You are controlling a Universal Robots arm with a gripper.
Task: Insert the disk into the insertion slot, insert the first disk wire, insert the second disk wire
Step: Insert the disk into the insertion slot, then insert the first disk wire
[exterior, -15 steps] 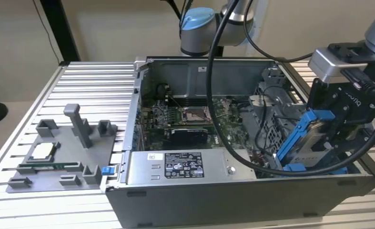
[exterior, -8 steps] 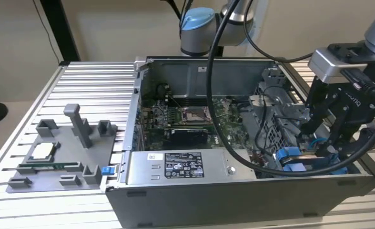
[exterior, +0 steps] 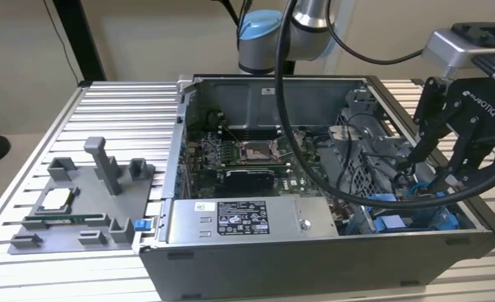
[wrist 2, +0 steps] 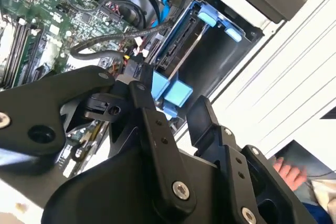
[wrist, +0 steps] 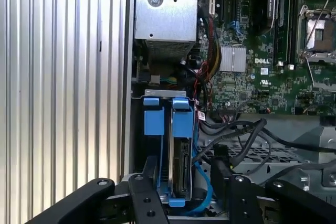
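Observation:
The disk stands on edge in the insertion slot, held in its blue carrier with two blue tabs on the end. My gripper is open, one black finger on each side of the disk without touching it. In the second wrist view my gripper straddles the blue carrier tabs at the mouth of the slot. A blue wire curves beside the disk. In the exterior view my gripper hangs over the blue carrier at the case's front right corner.
The open computer case holds a motherboard, a labelled grey power-supply box and loose black cables beside the bay. The arm's cable drapes across the case. A grey fixture plate lies at the exterior view's left. A hand shows nearby.

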